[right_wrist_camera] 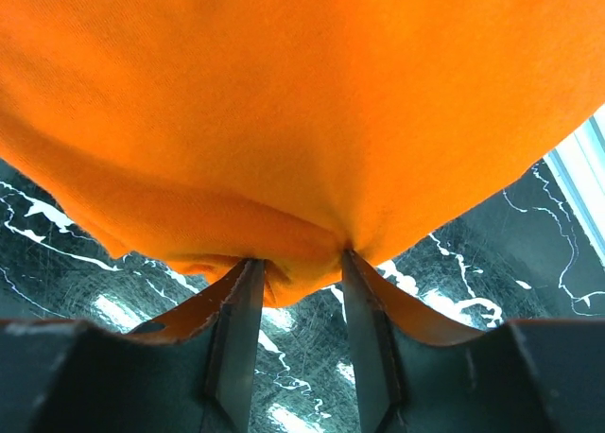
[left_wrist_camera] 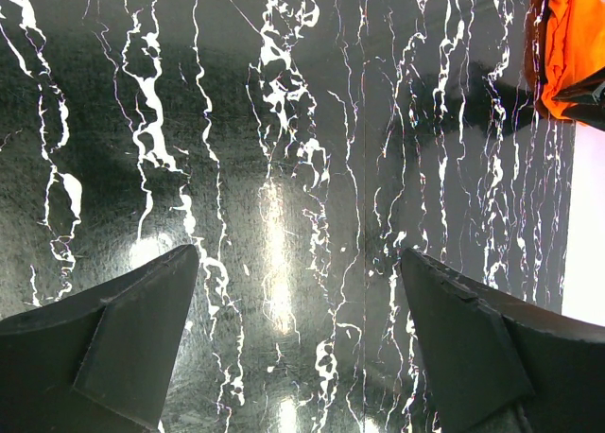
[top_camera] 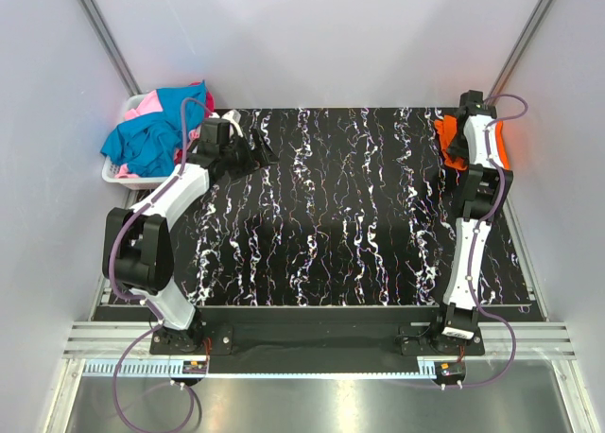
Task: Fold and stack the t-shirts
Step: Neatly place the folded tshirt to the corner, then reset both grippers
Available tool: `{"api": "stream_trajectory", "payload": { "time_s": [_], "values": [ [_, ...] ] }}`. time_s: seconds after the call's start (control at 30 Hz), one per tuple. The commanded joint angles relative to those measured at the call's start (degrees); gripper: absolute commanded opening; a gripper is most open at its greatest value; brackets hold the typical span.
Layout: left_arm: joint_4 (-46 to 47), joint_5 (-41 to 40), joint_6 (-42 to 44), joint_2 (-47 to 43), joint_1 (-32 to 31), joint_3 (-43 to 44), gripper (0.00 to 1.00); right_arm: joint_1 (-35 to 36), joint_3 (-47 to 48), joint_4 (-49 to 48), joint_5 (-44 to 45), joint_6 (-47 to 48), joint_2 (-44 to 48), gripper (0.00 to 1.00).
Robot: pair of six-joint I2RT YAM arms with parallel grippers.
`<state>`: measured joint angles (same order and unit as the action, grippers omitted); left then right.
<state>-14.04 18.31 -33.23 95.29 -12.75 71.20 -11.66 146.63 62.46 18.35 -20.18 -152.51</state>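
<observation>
An orange t-shirt lies bunched at the far right edge of the black marbled table. My right gripper is on it. In the right wrist view the gripper is shut on a fold of the orange t-shirt, with its jaws partly closed on the bunched cloth. My left gripper hovers at the far left of the table, next to the basket. It is open and empty in the left wrist view, where the orange shirt shows far off. Teal, pink and red shirts are heaped in the basket.
A white slatted basket stands on the table's far left corner. White enclosure walls with metal rails surround the table. A metal rail runs along the near edge by the arm bases.
</observation>
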Motion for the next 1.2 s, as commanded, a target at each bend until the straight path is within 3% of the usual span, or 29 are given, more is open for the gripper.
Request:
{"api": "stream_trajectory", "payload": {
  "time_s": [0.0, 0.1, 0.2, 0.57, 0.67, 0.8, 1.17],
  "values": [
    [2.53, 1.47, 0.19, -1.24, -0.25, 0.26, 0.95, -0.12, 1.12, 0.22, 0.11, 1.9, 1.15, 0.47],
    [3.31, -0.89, -0.34, -2.47, -0.43, -0.79, 0.99, 1.28, -0.37, -2.41, 2.64, 4.79, 4.23, 0.5],
    [3.94, -2.48, 0.27, -3.61, -0.61, -1.59, 0.99, 2.69, -1.6, -5.58, 3.28, 7.61, 8.09, 0.61],
    [2.36, -1.6, -0.17, -1.95, -0.61, 1.57, 0.99, 5.15, -1.51, -7.88, -1.91, 9.2, 17.85, 0.67],
    [0.16, -2.22, 1.06, -1.59, -0.69, 3.06, 0.99, 7.35, -6.16, -8.31, -4.19, 9.02, 21.63, 0.66],
    [-0.98, -3.71, 2.38, -2.3, -0.61, 3.68, 0.99, 12.87, -20.27, -13.83, -5.6, 7.89, 28.48, 0.66],
    [-9.33, -18.12, 10.2, -4.66, -0.69, 6.67, 0.99, 22.55, -50.1, -30.09, -12.81, 3.93, 45.36, 0.67]
  ]
}}
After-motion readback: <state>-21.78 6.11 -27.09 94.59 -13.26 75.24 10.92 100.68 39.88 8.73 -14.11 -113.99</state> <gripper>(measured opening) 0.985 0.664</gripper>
